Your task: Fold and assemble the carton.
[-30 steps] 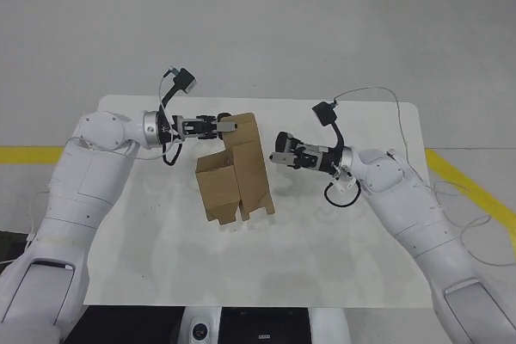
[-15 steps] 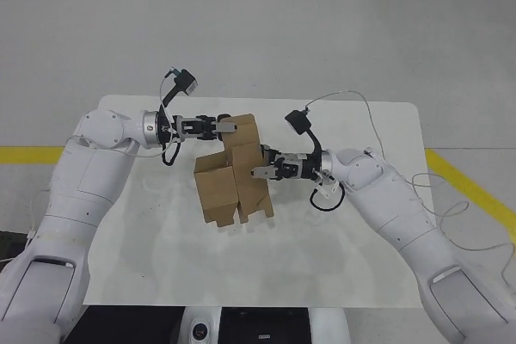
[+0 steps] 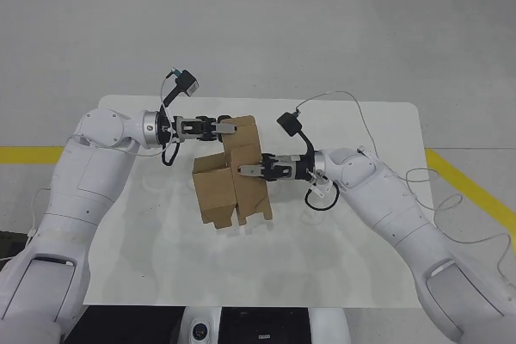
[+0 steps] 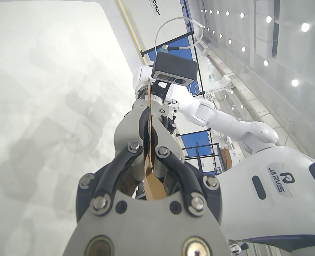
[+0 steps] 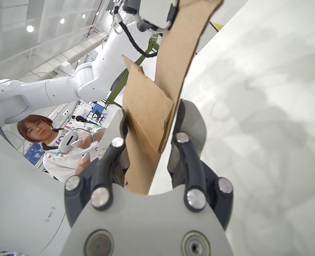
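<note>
The carton [image 3: 234,176] is of brown cardboard and is only partly set up. It sits over the middle of the white bench [image 3: 361,241], a little closer to the far edge than to the near edge. In the top view its left part stands open like a square tube, and its right part is a flatter, longer panel with short flaps toward the near edge. Whether its underside rests on the bench or is lifted off it, I cannot tell.

The left gripper [image 3: 228,126] is at the far end of the carton and is clenched on the cardboard there. In the left wrist view the left gripper [image 4: 148,119] has both jaws pressed together on a thin edge of the carton [image 4: 148,99] (the board runs straight out between them), and the bench [image 4: 40,54] lies behind.

The right gripper [image 3: 248,170] comes in from the right side and is at the middle of the long panel. In the right wrist view the right gripper [image 5: 150,118] is closing: its jaws are partly open, one on each side of a folded part of the carton [image 5: 178,41], and the cardboard fills most of the gap between them. One layer lies beside one jaw and the taller flap rises beside the other jaw. The bench [image 5: 266,67] is seen beyond it.

The two grippers are near each other, with the carton between them.
</note>
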{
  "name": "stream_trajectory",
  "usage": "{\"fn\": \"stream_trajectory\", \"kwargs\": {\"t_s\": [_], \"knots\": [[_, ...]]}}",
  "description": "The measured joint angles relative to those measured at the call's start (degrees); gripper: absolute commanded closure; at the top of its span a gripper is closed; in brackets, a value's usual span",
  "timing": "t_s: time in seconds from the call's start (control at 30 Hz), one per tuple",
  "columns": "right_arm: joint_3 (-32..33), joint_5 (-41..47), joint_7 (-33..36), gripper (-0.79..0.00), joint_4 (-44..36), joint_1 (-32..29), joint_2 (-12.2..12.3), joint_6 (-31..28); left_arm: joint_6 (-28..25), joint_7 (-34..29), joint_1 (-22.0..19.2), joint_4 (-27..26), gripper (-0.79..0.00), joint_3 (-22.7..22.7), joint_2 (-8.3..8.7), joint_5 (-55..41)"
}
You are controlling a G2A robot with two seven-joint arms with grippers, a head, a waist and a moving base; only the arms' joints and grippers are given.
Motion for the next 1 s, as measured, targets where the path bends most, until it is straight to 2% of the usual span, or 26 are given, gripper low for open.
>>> {"fn": "stream_trajectory", "kwargs": {"t_s": [0.03, 0.07, 0.1, 0.13, 0.4, 0.6, 1.0], "knots": [[-0.24, 0.27, 0.00, 0.000, 0.10, 0.14, 0.02, 0.00, 0.07, -0.09, -0.03, 0.10, -0.099, 0.02, -0.01, -0.10], [-0.42, 0.47, 0.00, 0.000, 0.18, 0.24, 0.05, 0.00, 0.15, -0.16, -0.06, 0.20, -0.296, 0.03, -0.02, -0.19], [-0.59, 0.68, 0.01, 0.000, 0.24, 0.33, 0.08, 0.01, 0.24, -0.23, -0.10, 0.31, -0.634, 0.04, -0.02, -0.26], [-0.82, 0.98, 0.01, 0.000, 0.31, 0.45, 0.12, 0.01, 0.38, -0.34, -0.17, 0.46, -0.785, 0.06, -0.03, -0.31], [-1.69, 3.58, -0.58, 0.000, 1.32, 0.56, 0.27, -0.58, 1.11, -2.32, -0.89, 1.85, -0.785, -0.72, 0.01, -3.20], [0.45, 6.36, -0.65, 0.000, 3.75, 1.26, 0.64, -0.20, -1.14, 0.97, -1.19, 2.63, -0.785, -2.38, 0.52, -0.64], [6.92, 7.41, -8.31, 0.000, 2.49, -0.17, 1.47, 1.19, -2.97, 3.51, 1.99, -0.87, -0.785, -2.74, 1.00, 1.79]]}}
